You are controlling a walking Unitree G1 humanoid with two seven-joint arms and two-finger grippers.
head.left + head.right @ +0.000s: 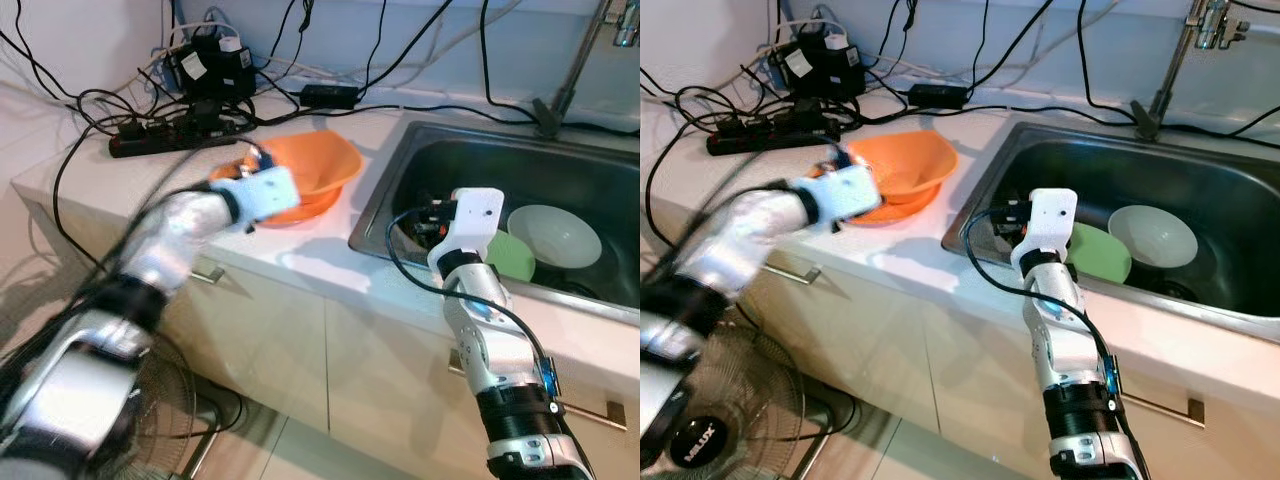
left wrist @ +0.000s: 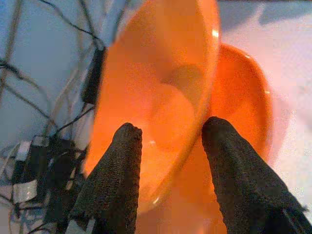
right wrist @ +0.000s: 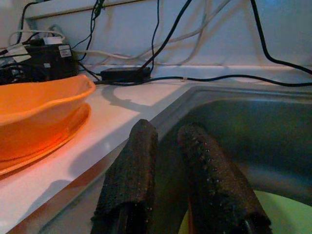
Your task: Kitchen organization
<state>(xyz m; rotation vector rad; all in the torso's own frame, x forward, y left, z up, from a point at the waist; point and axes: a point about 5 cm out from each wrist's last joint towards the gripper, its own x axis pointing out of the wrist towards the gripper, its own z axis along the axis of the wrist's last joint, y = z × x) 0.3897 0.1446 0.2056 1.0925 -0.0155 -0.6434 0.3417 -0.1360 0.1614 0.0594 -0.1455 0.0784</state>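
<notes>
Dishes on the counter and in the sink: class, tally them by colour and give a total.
Orange: 2, a bowl sitting on a plate, on the counter
White: 1, a bowl in the sink
Green: 1, a plate in the sink
Total: 4

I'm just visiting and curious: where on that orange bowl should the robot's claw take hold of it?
Probably the thin rim on the robot's side. The orange bowl sits tilted on an orange plate, its wall too wide to span, so one finger inside and one outside fits. The left claw, open, already straddles that rim.

Silver arms, white wrist housings, black cables, textured black fingers (image 3: 131,180)
</notes>
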